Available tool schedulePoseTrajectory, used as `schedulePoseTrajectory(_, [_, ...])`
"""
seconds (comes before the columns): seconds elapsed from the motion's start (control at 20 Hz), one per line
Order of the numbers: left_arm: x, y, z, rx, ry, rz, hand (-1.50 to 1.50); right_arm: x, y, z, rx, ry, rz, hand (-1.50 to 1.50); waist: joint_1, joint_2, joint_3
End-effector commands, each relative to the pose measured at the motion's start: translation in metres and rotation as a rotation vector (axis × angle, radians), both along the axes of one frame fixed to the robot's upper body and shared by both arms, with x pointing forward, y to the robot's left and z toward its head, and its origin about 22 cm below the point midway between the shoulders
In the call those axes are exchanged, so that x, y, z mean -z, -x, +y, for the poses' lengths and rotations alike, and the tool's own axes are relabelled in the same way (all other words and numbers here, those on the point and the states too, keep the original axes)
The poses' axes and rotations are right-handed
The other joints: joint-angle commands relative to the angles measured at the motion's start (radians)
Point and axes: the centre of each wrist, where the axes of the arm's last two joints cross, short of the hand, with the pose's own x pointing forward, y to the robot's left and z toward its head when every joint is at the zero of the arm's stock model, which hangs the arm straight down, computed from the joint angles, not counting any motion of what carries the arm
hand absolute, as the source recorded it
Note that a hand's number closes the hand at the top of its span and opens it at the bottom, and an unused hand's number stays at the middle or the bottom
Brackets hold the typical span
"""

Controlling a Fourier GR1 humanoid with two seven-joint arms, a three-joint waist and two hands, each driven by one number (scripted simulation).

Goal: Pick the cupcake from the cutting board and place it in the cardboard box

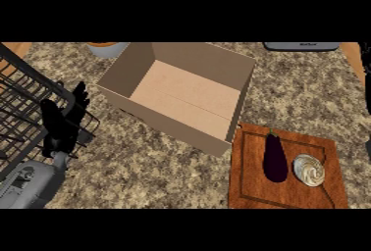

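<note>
The cupcake (309, 170), pale with swirled cream frosting, sits on the right part of the brown wooden cutting board (250, 188) at the lower right. A dark purple eggplant (275, 157) lies just left of it on the same board. The open cardboard box (181, 93) stands in the middle, its near corner touching the board's upper left edge; its inside shows nothing. My left hand (62, 122) stays at the left edge, fingers straight and pointing up, holding nothing, far from the cupcake. My right hand just shows at the right edge.
A black wire dish rack (22, 103) fills the left side, behind my left hand. An orange-rimmed container (106, 48) peeks in at the top left of the box. A dark grey appliance edge (301, 46) shows at the top right. Speckled granite counter lies between.
</note>
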Motion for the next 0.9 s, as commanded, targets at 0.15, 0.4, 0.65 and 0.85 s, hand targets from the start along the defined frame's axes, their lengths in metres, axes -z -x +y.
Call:
schedulePoseTrajectory(0.15, [0.007, 0.032, 0.066, 0.088, -0.099, -0.091, 0.00, 0.009, 0.004, 0.017, -0.161, -0.181, -0.002, -1.50, 0.026, -0.025, 0.021])
schedulePoseTrajectory(0.4, [0.008, 0.036, 0.092, 0.414, 0.056, -0.034, 0.00, 0.054, 0.034, -0.049, 0.245, -0.033, 0.211, 1.50, 0.059, -0.025, 0.029])
schedulePoseTrajectory(0.65, [0.011, 0.022, 0.061, 0.266, -0.037, -0.057, 0.00, 0.084, 0.051, -0.039, 0.243, -0.207, 0.161, -1.50, 0.055, -0.032, 0.025])
schedulePoseTrajectory(0.85, [0.018, 0.024, 0.047, 0.188, -0.095, -0.059, 0.00, 0.073, 0.066, -0.058, 0.170, 0.033, 0.213, -1.50, 0.039, -0.029, 0.017])
